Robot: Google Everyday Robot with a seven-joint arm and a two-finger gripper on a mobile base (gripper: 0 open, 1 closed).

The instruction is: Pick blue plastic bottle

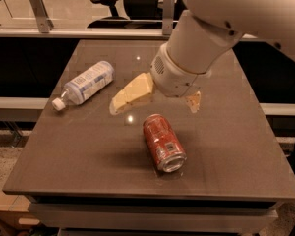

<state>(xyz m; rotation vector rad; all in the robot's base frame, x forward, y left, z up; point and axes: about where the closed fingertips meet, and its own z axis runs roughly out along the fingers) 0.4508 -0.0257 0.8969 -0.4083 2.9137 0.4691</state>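
Note:
The blue plastic bottle (86, 83) lies on its side at the table's left, clear with a pale blue-and-white label. Its white cap (57, 103) points to the front left. My gripper (154, 109) hangs above the table's middle, to the right of the bottle and apart from it. It is open and empty. One cream finger (132, 94) reaches towards the bottle, and the other finger (193, 102) shows behind the wrist. The white arm (206, 38) comes in from the upper right.
A red soda can (163, 142) lies on its side just in front of the gripper. The brown table (78, 161) ends in edges at the front and both sides. A railing and an office chair (108, 1) stand behind it.

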